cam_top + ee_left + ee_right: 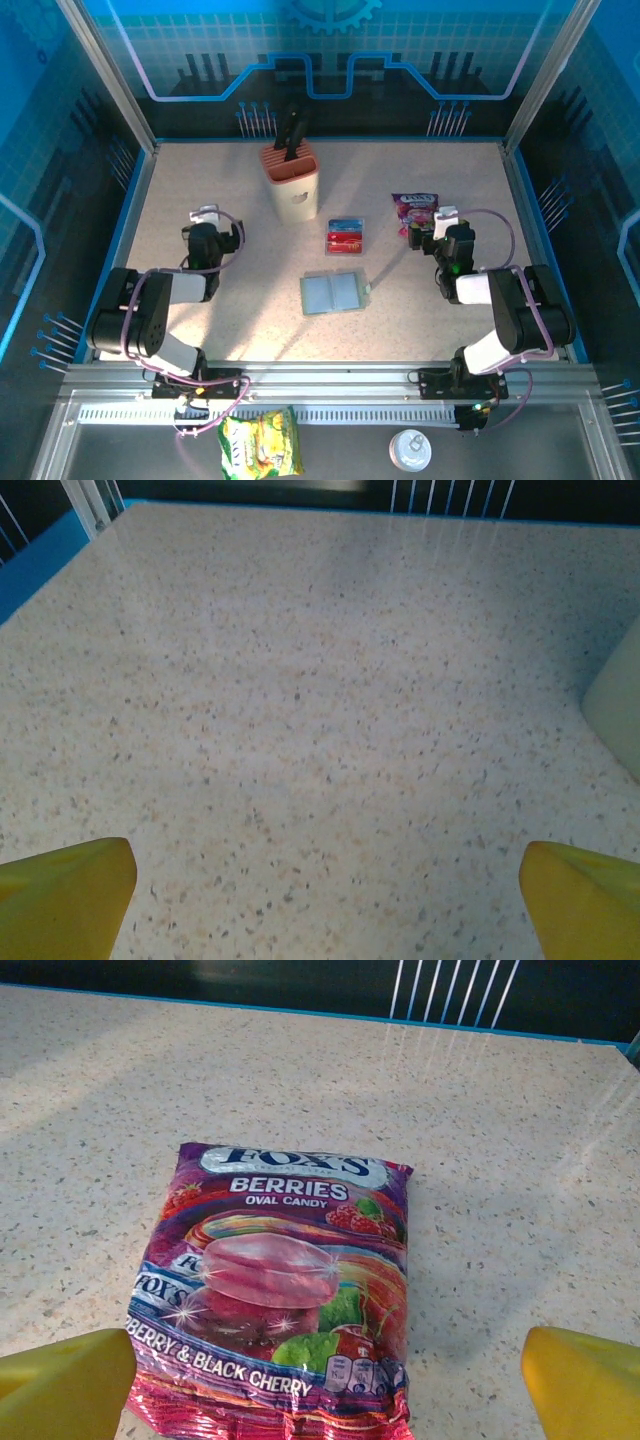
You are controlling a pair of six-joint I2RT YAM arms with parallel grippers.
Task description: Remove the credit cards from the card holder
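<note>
The card holder lies open and flat at the table's middle, its two pale blue-grey panels facing up. Just beyond it lie the credit cards, red ones with a blue one at the far side, outside the holder. My left gripper rests at the left, open, with bare speckled table between its yellow fingertips. My right gripper sits at the right, open, its yellow fingertips either side of the near end of a purple snack packet. Both grippers are well apart from the holder and the cards.
The purple berry candy packet lies flat just ahead of my right gripper. A beige utensil block with an orange top stands at the back centre, its pale side at my left wrist view's right edge. A yellow-green snack bag lies off the table's front.
</note>
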